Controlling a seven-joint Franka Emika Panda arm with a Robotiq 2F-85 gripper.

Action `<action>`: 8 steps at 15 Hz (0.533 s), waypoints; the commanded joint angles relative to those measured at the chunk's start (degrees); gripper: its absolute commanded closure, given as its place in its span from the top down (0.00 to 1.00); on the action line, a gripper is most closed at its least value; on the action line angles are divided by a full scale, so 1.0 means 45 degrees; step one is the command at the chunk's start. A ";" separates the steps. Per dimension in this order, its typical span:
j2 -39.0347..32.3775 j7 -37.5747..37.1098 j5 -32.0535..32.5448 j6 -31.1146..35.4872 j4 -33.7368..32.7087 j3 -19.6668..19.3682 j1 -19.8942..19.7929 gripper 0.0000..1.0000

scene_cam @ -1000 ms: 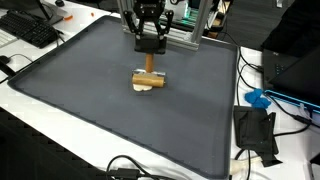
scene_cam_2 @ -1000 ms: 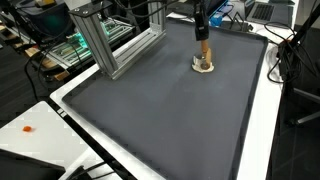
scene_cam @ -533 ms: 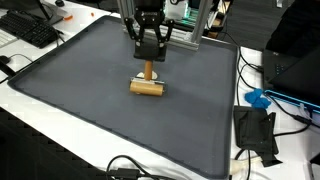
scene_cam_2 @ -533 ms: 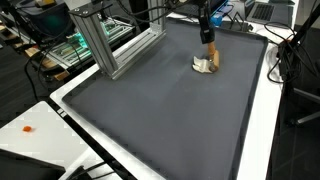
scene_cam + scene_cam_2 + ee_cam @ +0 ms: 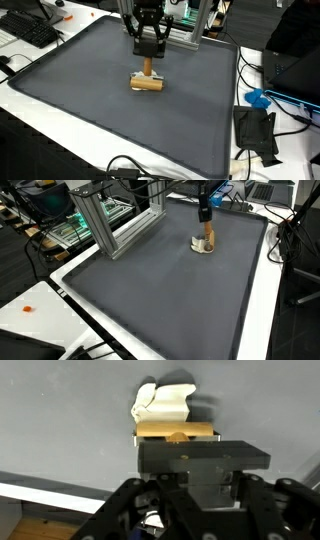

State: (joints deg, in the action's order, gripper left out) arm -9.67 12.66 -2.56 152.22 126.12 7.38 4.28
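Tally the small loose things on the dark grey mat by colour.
Tan wood: 1, the tan wooden T-shaped piece, its stem gripped by the black gripper.
White: 1, the white irregular lump right next to it.
Total: 2.

Black pincer (image 5: 200,455) closed on wooden piece (image 5: 175,431), white object (image 5: 162,405) beyond, grey mat (image 5: 60,420)

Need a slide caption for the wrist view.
Wrist view: gripper shut on a wooden piece, with a pale object just beyond it on the dark grey mat.
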 commanded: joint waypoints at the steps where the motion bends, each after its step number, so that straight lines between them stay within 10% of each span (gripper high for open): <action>1: -0.0078 -0.0149 0.0121 -0.1228 0.0636 -0.0235 -0.0175 0.23; 8: 0.0277 -0.0479 0.0058 -0.1421 0.0999 -0.0416 -0.0285 0.23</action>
State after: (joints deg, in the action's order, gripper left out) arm -8.58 12.34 -3.25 149.65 126.39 7.09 3.82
